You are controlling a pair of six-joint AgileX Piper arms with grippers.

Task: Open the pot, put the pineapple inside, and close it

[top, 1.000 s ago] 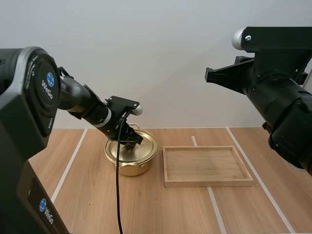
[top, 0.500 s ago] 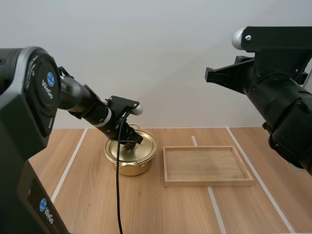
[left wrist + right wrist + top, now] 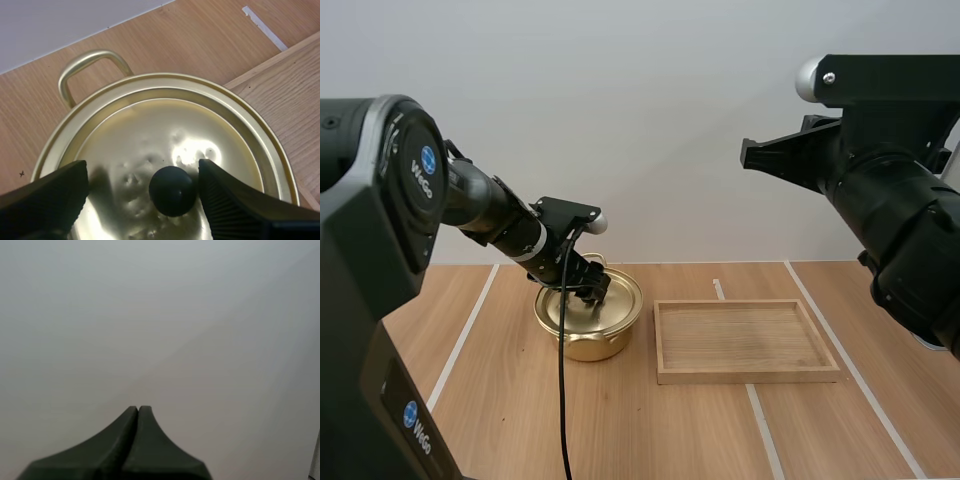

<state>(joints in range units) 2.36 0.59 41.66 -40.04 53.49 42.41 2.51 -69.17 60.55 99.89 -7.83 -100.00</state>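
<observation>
The pot [image 3: 586, 338], a shiny gold one, sat on the bench [image 3: 650, 430] left of centre, and its lid [image 3: 150, 125] was on, seated flat inside the rim. Dead centre on that lid was the round black knob [image 3: 172, 191], and right there was the left tool [image 3: 142, 172], spread wide, one ribbed finger [image 3: 55, 192] well off to one side of the knob and the other just beside it on the opposite side, neither one pinching it. From the high view that left tool sat low over the lid, the left arm [image 3: 495, 215] reaching in and down from the left. One looped pot handle [image 3: 90, 65] stuck out on the far side, toward the wall. Just to the right of the pot, close but apart from it, lay the wooden tray [image 3: 745, 376], flat on the bench with its long side running across. Further out and much higher, the right arm [image 3: 890, 200] was up above the right end of the bench, well apart from pot and tray alike. The right tool [image 3: 138, 410] was closed on nothing, its two black fingers pressed together into one dark wedge against a plain grey background.
</observation>
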